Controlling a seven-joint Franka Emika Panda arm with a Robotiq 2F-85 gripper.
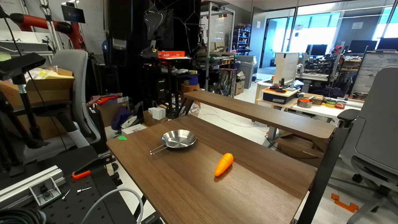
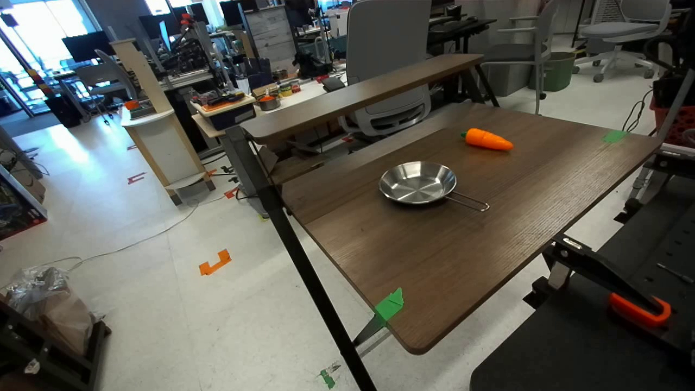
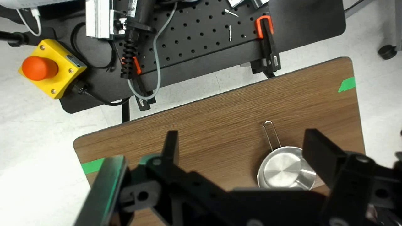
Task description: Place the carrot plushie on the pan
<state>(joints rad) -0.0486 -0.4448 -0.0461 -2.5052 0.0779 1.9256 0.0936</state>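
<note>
Carrot plushie (image 1: 224,165) down on the bench (image 1: 192,196), tool (image 3: 242,141) aloft with its fingers (image 3: 171,147) spread wide, nothing held

Look where it sits: apart from the pan (image 2: 418,183), along the bench, its long axis in both exterior views running roughly crosswise, tapered tip toward the black worktop (image 3: 196,42); over to the wrist view, pan low on the right, no carrot showing, so its bearing from the tool can't be read; my call is left of the pan there, behind the tool's body or out of frame, and with those fingers looking set to close across its width, little twist should be needed
</note>
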